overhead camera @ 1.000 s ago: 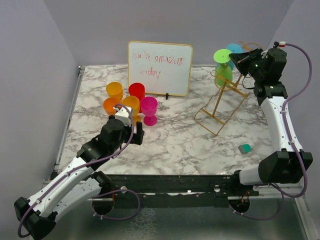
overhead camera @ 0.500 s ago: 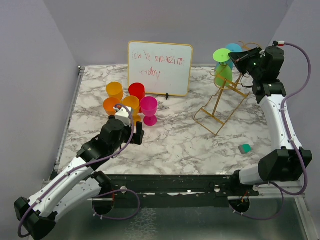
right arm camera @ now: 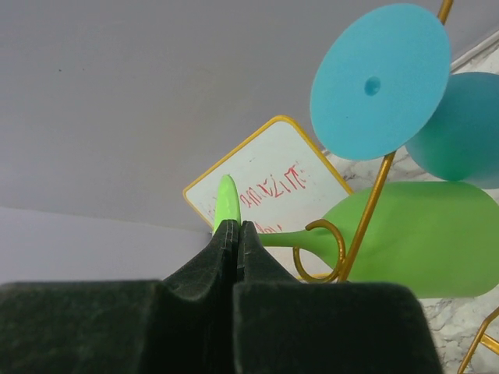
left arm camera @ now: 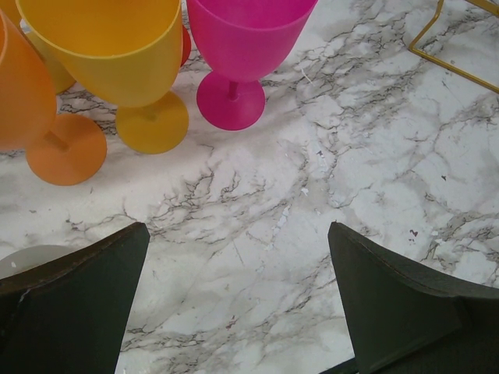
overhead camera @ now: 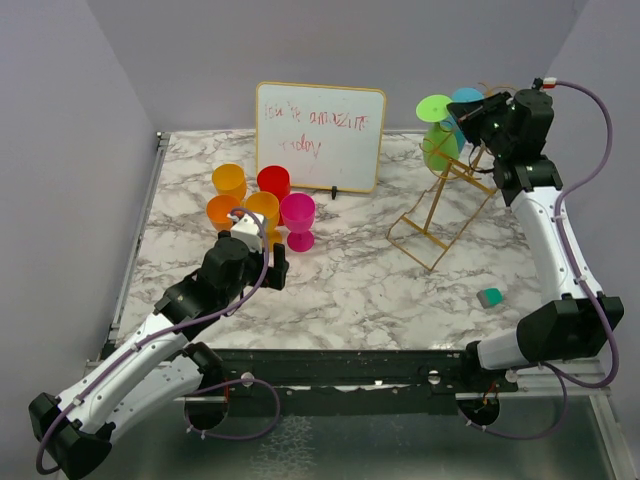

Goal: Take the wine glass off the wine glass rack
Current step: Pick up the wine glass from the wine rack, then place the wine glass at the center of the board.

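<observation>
Right gripper (right arm camera: 234, 226): jaws fully closed, pinching the rim of the green wine glass (right arm camera: 405, 234) foot, seen edge-on between the pads. The stem runs from the pinch to the bowl, passing the curled end of a gold rail; can't tell whether the stem sits inside the curl or just behind it. In the top view the glass is tilted, foot up and to the left, bowl at the top of the wine glass rack (right arm camera: 374, 193), so not clear of the rack yet. Blue wine glass (right arm camera: 380, 82) hangs just beside it on the same rack, foot toward the wrist camera. Rack stands on the far right of the marble table (overhead camera: 360, 290), whiteboard (overhead camera: 320, 135) with red scribble to its left. Teal block (overhead camera: 489, 297) lies near the right arm, well apart from the rack.

Left gripper (left arm camera: 238, 230): jaws wide apart, holding nothing, well above bare marble. Just ahead of it stand the pink glass (left arm camera: 249, 39), yellow glass (left arm camera: 109, 47) and orange glass (left arm camera: 23, 86), upright.
</observation>
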`<state>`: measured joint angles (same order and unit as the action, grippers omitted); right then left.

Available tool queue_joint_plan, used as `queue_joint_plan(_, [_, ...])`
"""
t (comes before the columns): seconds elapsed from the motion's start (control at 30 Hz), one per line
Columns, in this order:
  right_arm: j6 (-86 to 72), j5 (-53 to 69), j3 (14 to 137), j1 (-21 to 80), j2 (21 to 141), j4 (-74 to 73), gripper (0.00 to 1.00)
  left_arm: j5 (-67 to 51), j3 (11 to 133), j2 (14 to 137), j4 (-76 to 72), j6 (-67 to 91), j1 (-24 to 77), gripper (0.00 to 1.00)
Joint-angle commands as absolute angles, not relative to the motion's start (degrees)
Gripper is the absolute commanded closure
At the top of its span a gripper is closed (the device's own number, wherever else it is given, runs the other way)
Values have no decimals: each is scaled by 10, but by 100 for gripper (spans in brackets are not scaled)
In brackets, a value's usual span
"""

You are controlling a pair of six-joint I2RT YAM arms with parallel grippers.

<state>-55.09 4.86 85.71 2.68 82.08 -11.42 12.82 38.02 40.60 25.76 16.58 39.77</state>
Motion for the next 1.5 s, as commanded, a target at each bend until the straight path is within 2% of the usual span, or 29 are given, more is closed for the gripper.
queue_joint_plan(0.0, [-529,32,891,36,834,-123,99,117,385,406,245,159,396,1])
queue_joint_plan(0.5, [-516,188,894,38,822,-123,99,113,386,414,245,159,396,1])
queue_joint_plan(0.7, [-521,345,919,38,849,-71,99,114,386,411,245,158,396,1])
queue_joint_plan(0.9, [-508,409,938,38,858,-67,99,115,386,412,245,159,396,1])
queue_joint_plan(1.1, [-525,531,917,41,844,25,99,118,386,408,245,159,396,1])
queue_joint_plan(1.47, [-390,610,852,96,773,-69,99,111,383,368,245,174,396,1])
